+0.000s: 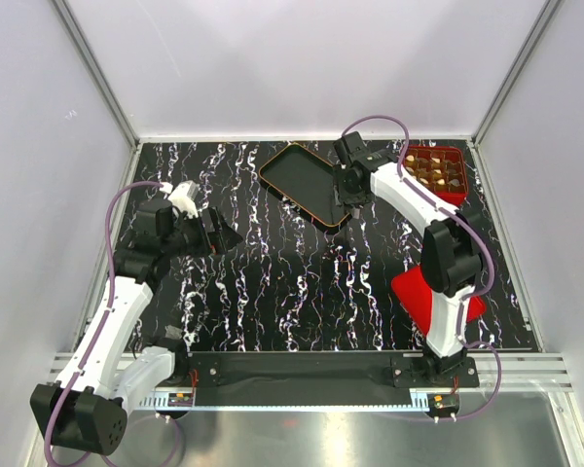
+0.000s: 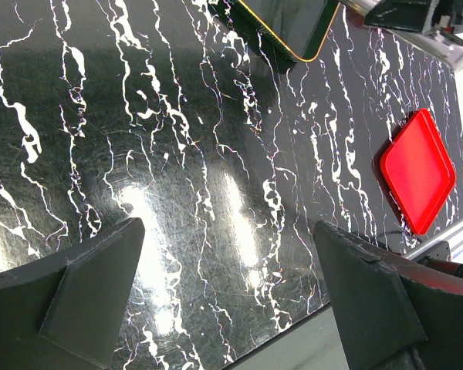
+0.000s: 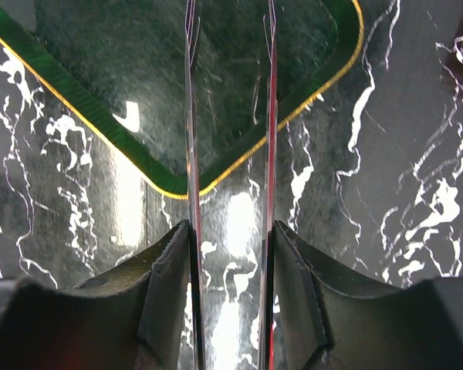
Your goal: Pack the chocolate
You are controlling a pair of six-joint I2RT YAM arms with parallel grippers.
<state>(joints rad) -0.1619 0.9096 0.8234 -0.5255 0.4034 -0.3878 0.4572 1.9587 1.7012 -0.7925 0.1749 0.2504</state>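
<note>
The chocolates (image 1: 434, 171), brown and cream pieces, lie in the cells of the red gridded box (image 1: 458, 188) at the back right. My right gripper (image 1: 348, 191) hangs over the near right corner of the black orange-rimmed tray (image 1: 297, 173). In the right wrist view this gripper (image 3: 231, 231) is shut on metal tongs (image 3: 191, 116), whose two blades point over the tray corner (image 3: 85, 108) with nothing between them. No chocolate shows in the tray. My left gripper (image 1: 214, 233) is open and empty above the table at the left, as the left wrist view (image 2: 228, 235) also shows.
The flat red lid (image 1: 417, 292) lies at the front right beside the right arm's base, and it also shows in the left wrist view (image 2: 417, 169). The table is black marble-patterned, with white walls on three sides.
</note>
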